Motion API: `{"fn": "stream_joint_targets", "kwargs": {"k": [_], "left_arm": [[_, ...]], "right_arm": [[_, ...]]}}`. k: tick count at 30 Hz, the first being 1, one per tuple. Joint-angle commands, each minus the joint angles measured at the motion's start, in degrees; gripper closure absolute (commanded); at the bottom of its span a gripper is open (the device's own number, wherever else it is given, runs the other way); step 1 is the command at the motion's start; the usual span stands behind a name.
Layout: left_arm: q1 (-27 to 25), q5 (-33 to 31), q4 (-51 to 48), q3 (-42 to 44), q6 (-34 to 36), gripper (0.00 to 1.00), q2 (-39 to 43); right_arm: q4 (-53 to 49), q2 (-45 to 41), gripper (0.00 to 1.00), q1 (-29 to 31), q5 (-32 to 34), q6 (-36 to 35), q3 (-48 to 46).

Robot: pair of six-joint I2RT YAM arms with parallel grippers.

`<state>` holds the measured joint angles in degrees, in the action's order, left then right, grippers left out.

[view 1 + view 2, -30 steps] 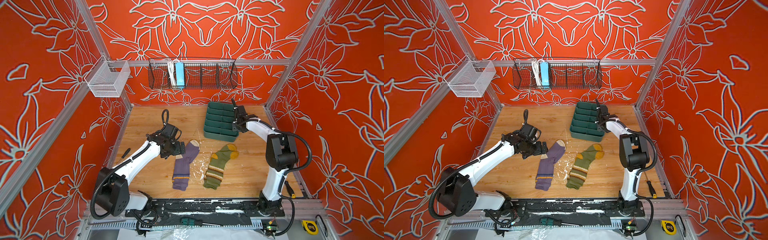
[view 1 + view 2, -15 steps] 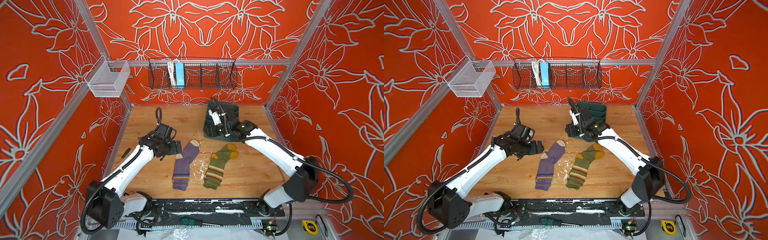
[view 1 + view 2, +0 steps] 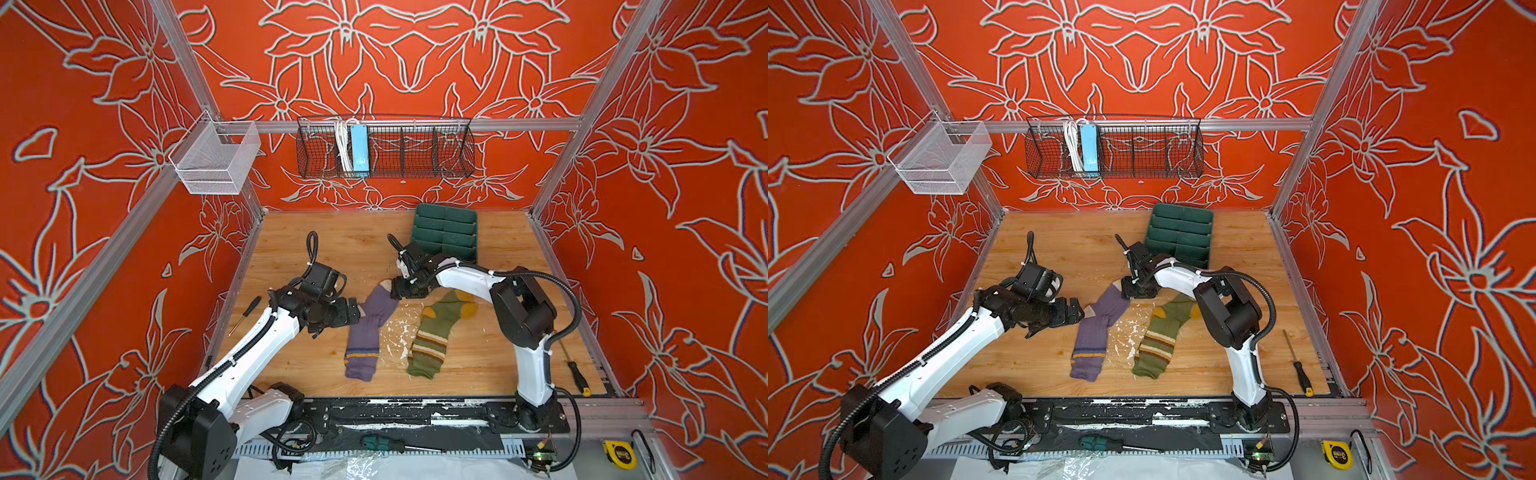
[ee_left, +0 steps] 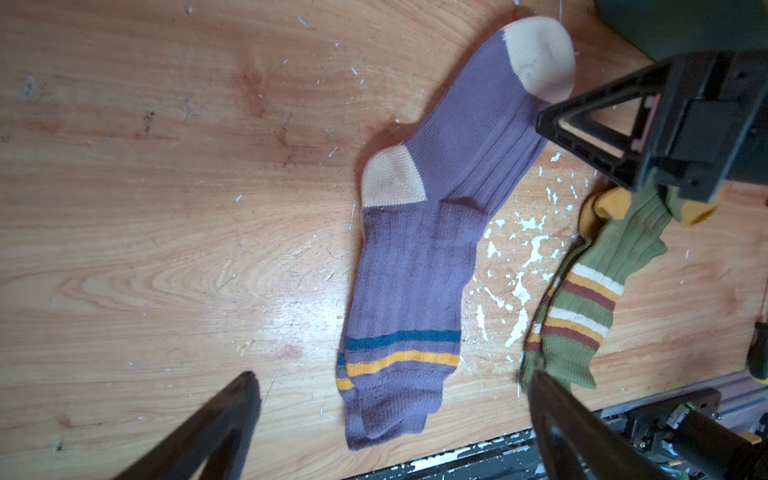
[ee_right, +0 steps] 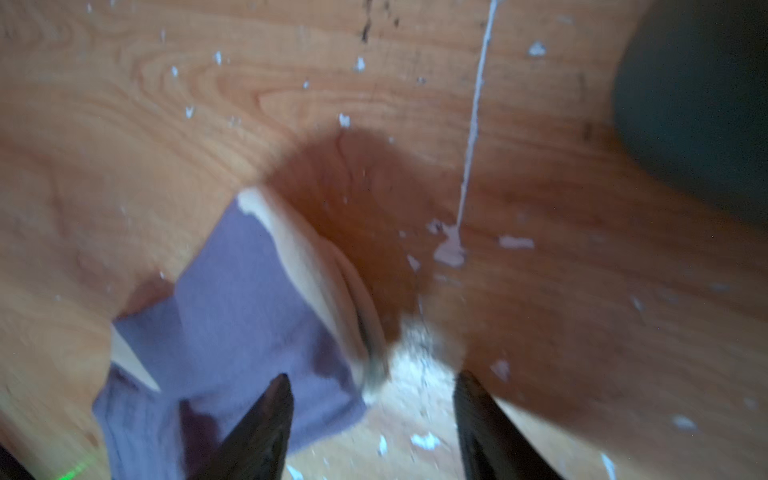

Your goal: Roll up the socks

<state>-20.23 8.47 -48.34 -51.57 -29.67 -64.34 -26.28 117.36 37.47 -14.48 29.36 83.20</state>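
Two socks lie flat side by side on the wooden floor in both top views. The purple sock (image 3: pixel 368 328) (image 3: pixel 1096 328) (image 4: pixel 415 257) has a cream toe and heel. To its right lies the olive green sock (image 3: pixel 436 336) (image 3: pixel 1163 336) (image 4: pixel 582 299), with mustard toe and stripes. My left gripper (image 3: pixel 353 311) (image 3: pixel 1079 311) (image 4: pixel 392 378) is open beside the purple sock's heel, holding nothing. My right gripper (image 3: pixel 399 291) (image 3: pixel 1127 291) (image 5: pixel 372 378) is open at the purple sock's toe (image 5: pixel 307 257), one finger (image 4: pixel 548 126) next to the foot. That wrist view is blurred.
A dark green tray (image 3: pixel 446 232) stands at the back. On the walls hang a black wire basket (image 3: pixel 384 149) and a white mesh basket (image 3: pixel 216 160). Screwdrivers lie at the left edge (image 3: pixel 245 313) and the right edge (image 3: pixel 575 370). White flecks (image 3: pixel 399 332) lie between the socks.
My right arm has swung from the green tray at the back down to the purple sock's toe. The left gripper drew slightly left, then moved toward the front.
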Motion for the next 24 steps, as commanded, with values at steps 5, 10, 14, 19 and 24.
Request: {"fn": "stream_joint_targets", "kwargs": {"k": [5, 10, 14, 19, 24], "left_arm": [[0.39, -0.23, 0.69, 0.42, -1.18, 0.0, -1.62], [0.48, -0.56, 1.99, 0.52, -1.22, 0.0, -2.08], [0.46, -0.47, 2.31, -0.36, -0.57, 0.0, -3.1], [0.46, -0.65, 2.4, -1.17, 1.24, 0.0, -4.48], [0.45, -1.46, 4.16, -0.11, 1.51, 0.01, -5.27]], "right_arm": [[3.49, 4.17, 0.66, 0.35, -1.13, 3.22, 3.7], [2.53, 5.48, 0.86, 0.41, 0.13, -0.3, 7.45], [-1.7, 7.89, 0.91, 0.25, 4.08, -10.94, 15.45], [-5.5, 13.08, 0.92, 0.06, 9.88, -24.14, 25.27], [-9.32, 18.37, 0.76, -0.11, 12.88, -29.45, 33.83]]}}
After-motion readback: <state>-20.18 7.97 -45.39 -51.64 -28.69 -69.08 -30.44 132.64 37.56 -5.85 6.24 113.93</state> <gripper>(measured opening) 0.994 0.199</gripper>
